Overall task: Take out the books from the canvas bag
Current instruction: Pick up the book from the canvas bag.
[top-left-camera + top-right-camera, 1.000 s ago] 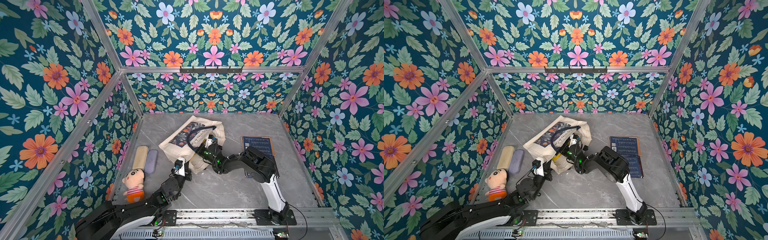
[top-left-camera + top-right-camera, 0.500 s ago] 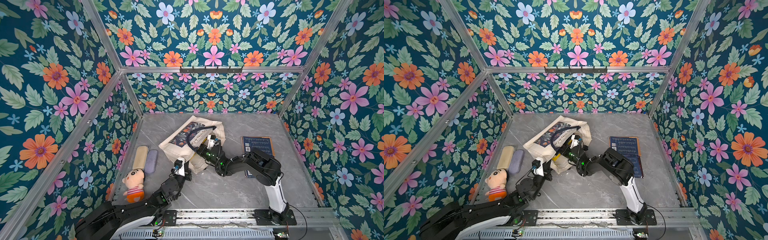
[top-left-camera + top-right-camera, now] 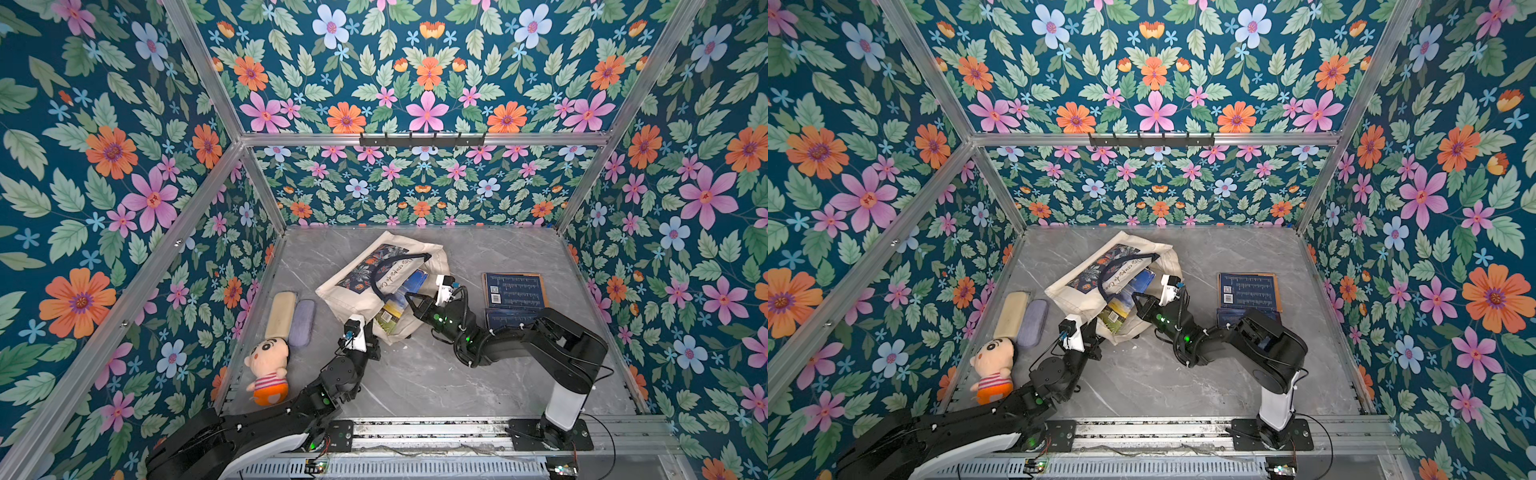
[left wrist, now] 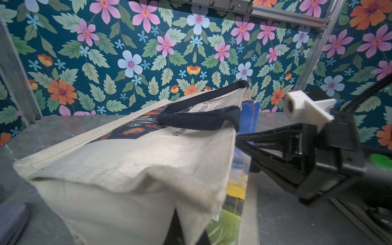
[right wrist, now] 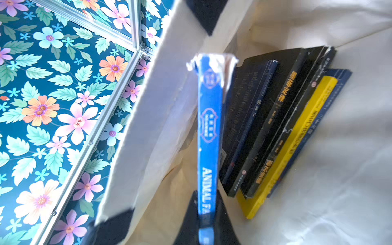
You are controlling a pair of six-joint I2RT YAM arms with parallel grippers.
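The cream canvas bag [image 3: 361, 282] [image 3: 1088, 286] lies on its side mid-table with navy handles. My right gripper [image 3: 409, 297] [image 3: 1136, 298] [image 5: 206, 212] is shut on a blue-spined book [image 5: 209, 131] [image 3: 411, 284] at the bag's mouth. The book's landscape cover [image 4: 237, 182] sticks out of the opening. Several more books [image 5: 275, 127] lie stacked inside the bag. My left gripper [image 3: 370, 334] [image 3: 1094, 332] [image 4: 186, 233] is shut on the bag's near corner fabric [image 4: 137, 159]. Two dark blue books [image 3: 513, 289] [image 3: 1248, 291] lie on the table to the right.
A plush doll [image 3: 268, 365], a beige case [image 3: 281, 309] and a purple case [image 3: 302, 318] sit along the left wall. A hook rail [image 3: 422, 139] runs across the back wall. Flowered walls enclose the grey table [image 3: 415, 374].
My right jaws have closed onto the blue book, and the right arm's elbow has drawn back toward the front right. The left arm and the bag corner it grips have stayed put.
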